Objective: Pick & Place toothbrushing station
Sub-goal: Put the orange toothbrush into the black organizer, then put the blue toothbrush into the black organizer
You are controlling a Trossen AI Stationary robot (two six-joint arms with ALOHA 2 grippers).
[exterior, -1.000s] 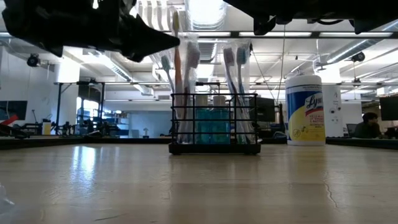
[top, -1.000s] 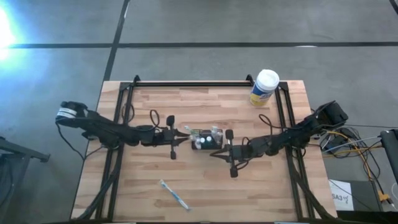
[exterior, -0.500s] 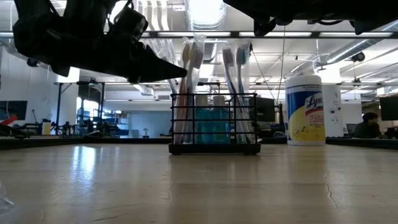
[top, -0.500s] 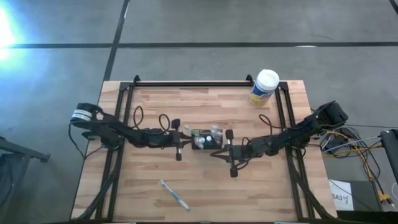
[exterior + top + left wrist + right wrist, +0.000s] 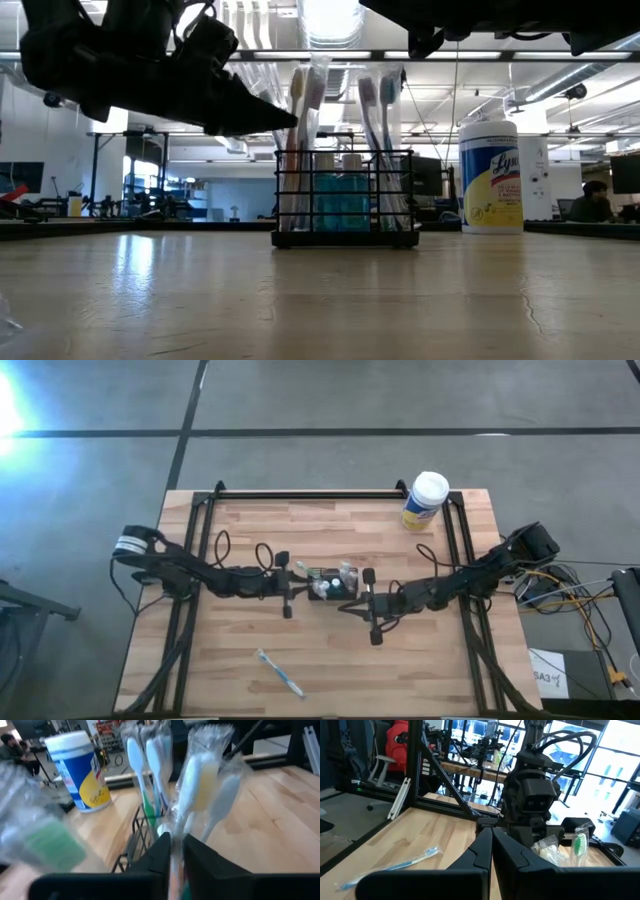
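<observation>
Standing mid-table, your toothbrushing station (image 5: 346, 200) is a small black wire caddy with compartments, holding upright wrapped toothbrushes (image 5: 305, 120) and teal bottles; from overhead it (image 5: 335, 583) sits between the two arms. Your left gripper (image 5: 173, 851) is at the caddy's left side, its fingers (image 5: 156, 854) parted only a sliver around a wrapped toothbrush stem; you cannot tell whether they pinch it or have just let go. The low view shows that gripper (image 5: 285, 118) level with the brush heads, above the caddy's rim. Your right gripper (image 5: 491, 851) is clenched on nothing, hovering right of the caddy. The overhead view places the loose blue toothbrush (image 5: 280, 673) near the table's front edge and the wipes canister (image 5: 424, 502) at the back right.
</observation>
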